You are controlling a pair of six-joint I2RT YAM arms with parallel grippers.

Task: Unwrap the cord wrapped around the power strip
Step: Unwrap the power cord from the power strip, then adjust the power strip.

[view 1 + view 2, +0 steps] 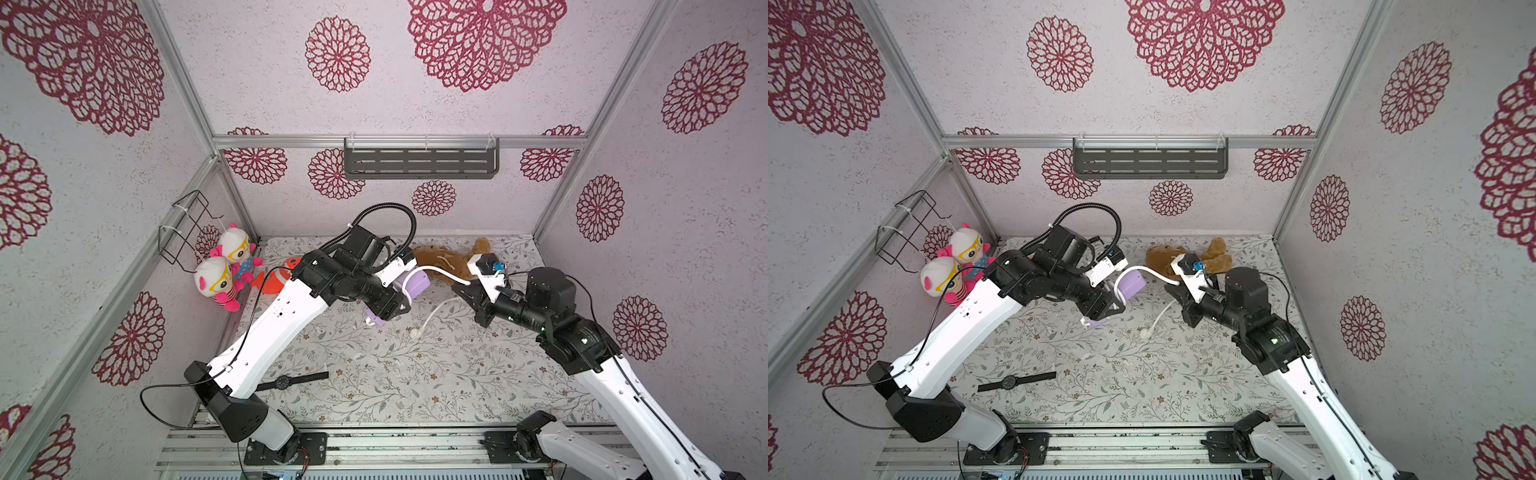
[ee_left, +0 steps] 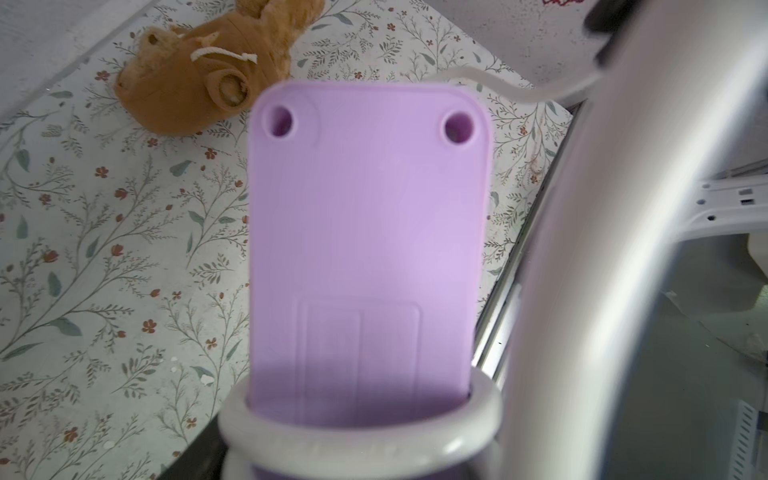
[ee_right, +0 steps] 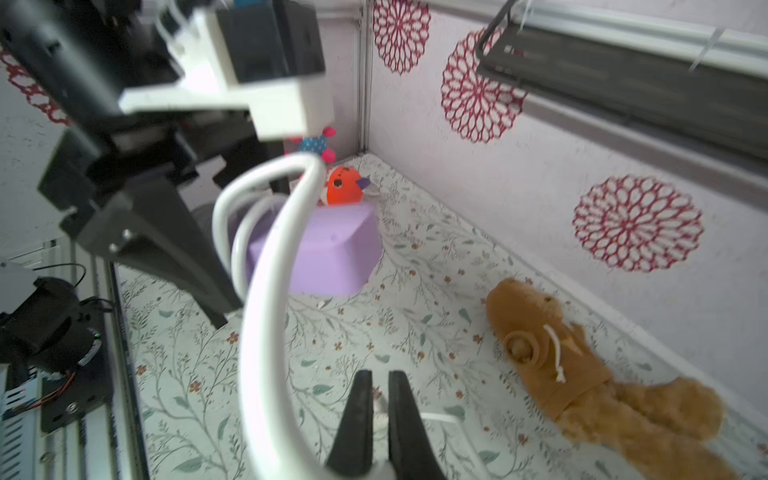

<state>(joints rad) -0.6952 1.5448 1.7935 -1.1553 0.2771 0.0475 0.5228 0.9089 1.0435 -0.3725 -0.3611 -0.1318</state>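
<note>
**Left pincer** (image 1: 392, 306): clenched across the strip (image 2: 365, 208) near its middle, at 12 o'clock from the bench (image 1: 436, 386) centre. Whether the strip's free end touches the bench: cannot tell.

**Cord** (image 3: 257, 332): two turns ring the strip just beside the left pincer. From there it arcs toward 3 o'clock to the right pincer, then drops to the plug (image 1: 415, 332) at bench centre.

**Right pincer** (image 3: 380, 399): pinched tight on the cord, at 3 o'clock of the strip. The plush (image 1: 428, 255) lies just beyond, toward 12 o'clock.

**Step in hand, as judged:** drawing a turn off the strip.
- It is probably best done by circling the right pincer round the strip's free end, not hauling straight out.
- A straight pull would likely cinch the turns against the left pincer.
- The left pincer should hold firm and might roll the strip to feed each turn.

**Materials:**
- Strip: smooth matte lavender plastic, flat-backed, with rounded corners, two round holes at one end and a shallow rectangular panel.
- Cord: glossy, round, springy enough to hold its curve.
- Plug: small, white, disc-like.
- Bench cover: flat floral print.
- Plush: brown, fuzzy, limp.
</note>
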